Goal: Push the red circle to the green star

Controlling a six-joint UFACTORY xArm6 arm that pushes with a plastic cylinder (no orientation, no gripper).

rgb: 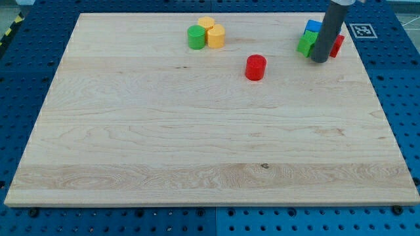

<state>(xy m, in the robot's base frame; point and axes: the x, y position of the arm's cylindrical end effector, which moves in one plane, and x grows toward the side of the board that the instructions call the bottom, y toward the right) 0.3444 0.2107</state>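
Observation:
The red circle point(255, 67) is a short red cylinder on the wooden board, right of centre near the view's top. The green star point(306, 43) sits further right in a tight cluster, partly hidden behind my rod. A blue block point(313, 27) lies just above it and a red block point(337, 45) to its right. My tip point(319, 60) rests on the board just below this cluster, about a hundred pixels right of the red circle and apart from it.
A green cylinder point(195, 37) and two yellow blocks point(206, 25) point(216, 36) are grouped at the top centre. The wooden board point(197, 144) lies on a blue perforated table. A fiducial marker point(359, 30) sits past the board's top right corner.

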